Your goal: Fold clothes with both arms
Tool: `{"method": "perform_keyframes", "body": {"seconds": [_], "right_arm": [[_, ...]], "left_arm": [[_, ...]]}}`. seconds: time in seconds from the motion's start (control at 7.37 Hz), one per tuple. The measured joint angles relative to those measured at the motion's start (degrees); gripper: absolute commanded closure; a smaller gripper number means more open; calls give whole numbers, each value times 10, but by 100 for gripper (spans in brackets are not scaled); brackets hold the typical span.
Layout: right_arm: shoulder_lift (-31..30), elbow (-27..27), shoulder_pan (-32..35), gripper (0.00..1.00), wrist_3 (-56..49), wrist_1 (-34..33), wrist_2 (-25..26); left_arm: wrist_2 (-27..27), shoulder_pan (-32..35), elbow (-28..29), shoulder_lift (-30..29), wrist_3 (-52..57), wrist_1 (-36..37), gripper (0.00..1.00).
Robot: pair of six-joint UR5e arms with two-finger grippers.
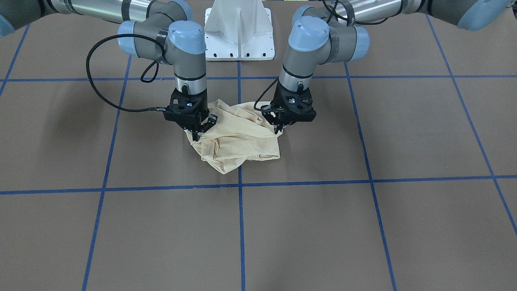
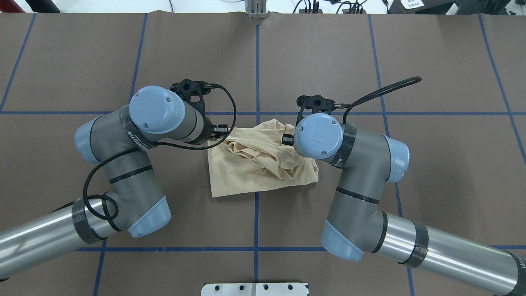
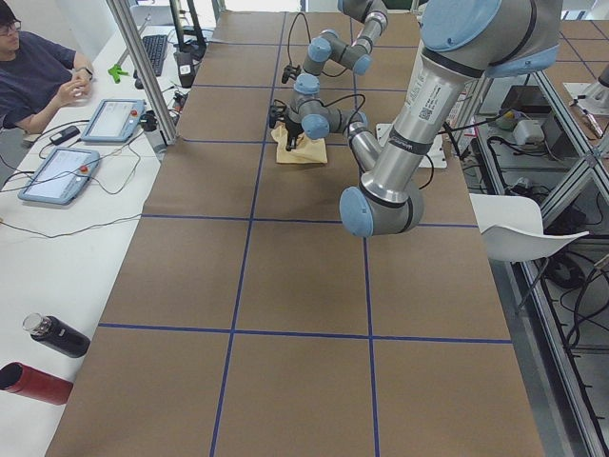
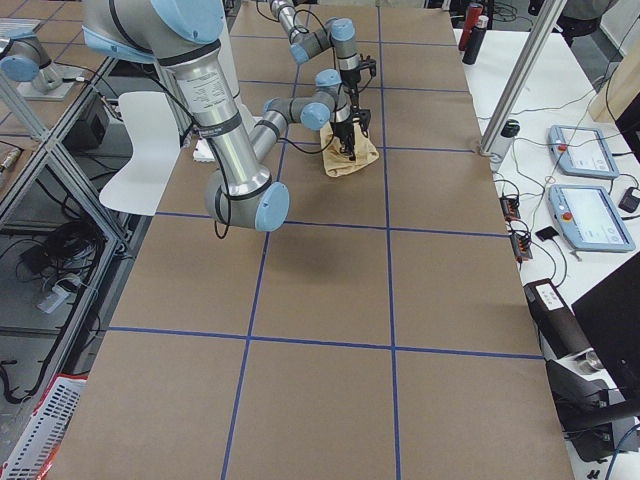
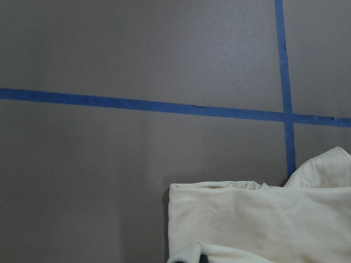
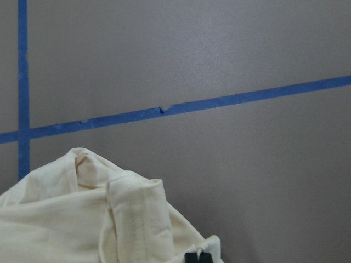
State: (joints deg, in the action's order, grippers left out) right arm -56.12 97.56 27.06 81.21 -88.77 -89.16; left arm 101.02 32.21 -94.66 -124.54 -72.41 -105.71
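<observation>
Where the crumpled cream T-shirt (image 1: 238, 137) lies bunched on the brown surface (image 1: 363, 222) by a blue tape crossing, the right tool (image 1: 196, 135) pinches one side edge. The left tool (image 1: 278, 128) is closed on fabric at the opposite side. Both tools point downward.

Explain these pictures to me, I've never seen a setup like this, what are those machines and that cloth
These are two robot arms, the left arm and the right arm, each ending in a black two-finger gripper. Four pictures come from fixed cameras: one facing the robot, one above and behind it, one at each table end. The last two come from cameras on the wrists. On the brown table lies one crumpled cream shirt. The left gripper and right gripper are both down in its fabric, one at each side; both pinch it.
</observation>
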Motion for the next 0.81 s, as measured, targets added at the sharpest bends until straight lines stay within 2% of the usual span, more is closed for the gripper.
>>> {"method": "perform_keyframes", "body": {"seconds": [0.27,0.41,0.54,0.81], "right_arm": [[2,-3,12,0,-7,0,-12],[10,-2,28,0,-16,-1,-45],[22,0,44,0,-22,-4,-82],[53,5,55,1,-23,-14,-114]], "left_arm": [[3,10,20,1,7,-41,0],[17,21,23,3,16,-54,0],[53,43,20,9,54,-58,0],[107,85,8,41,170,-60,0]]}}
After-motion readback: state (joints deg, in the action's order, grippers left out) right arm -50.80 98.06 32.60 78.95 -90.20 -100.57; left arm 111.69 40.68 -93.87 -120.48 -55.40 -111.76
